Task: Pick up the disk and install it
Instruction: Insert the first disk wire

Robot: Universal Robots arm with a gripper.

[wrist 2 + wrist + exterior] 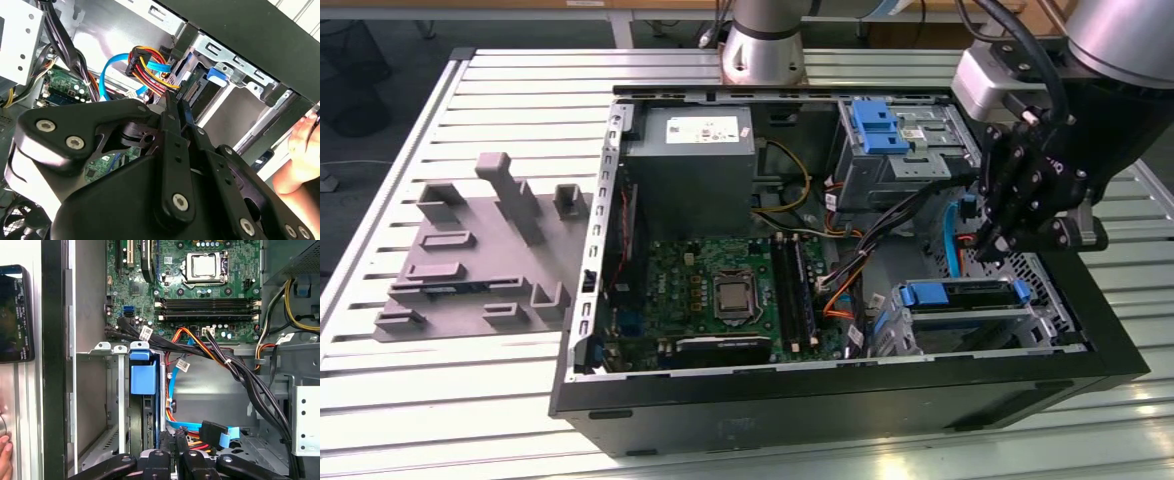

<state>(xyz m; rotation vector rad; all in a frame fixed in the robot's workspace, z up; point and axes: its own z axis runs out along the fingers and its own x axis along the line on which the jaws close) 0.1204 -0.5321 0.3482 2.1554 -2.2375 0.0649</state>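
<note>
Disk (963, 293), blue-bracketed, seated in its cage (983, 325); gripper (983, 250) just above, fingers nearly closed, gripping something: judged install step, final seating outstanding.

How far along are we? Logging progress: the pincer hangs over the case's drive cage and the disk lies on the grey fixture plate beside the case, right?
Not quite: the exterior view shows the disk seated in the drive cage inside the case, not on the grey fixture plate. The pincer does hang over that cage.
</note>
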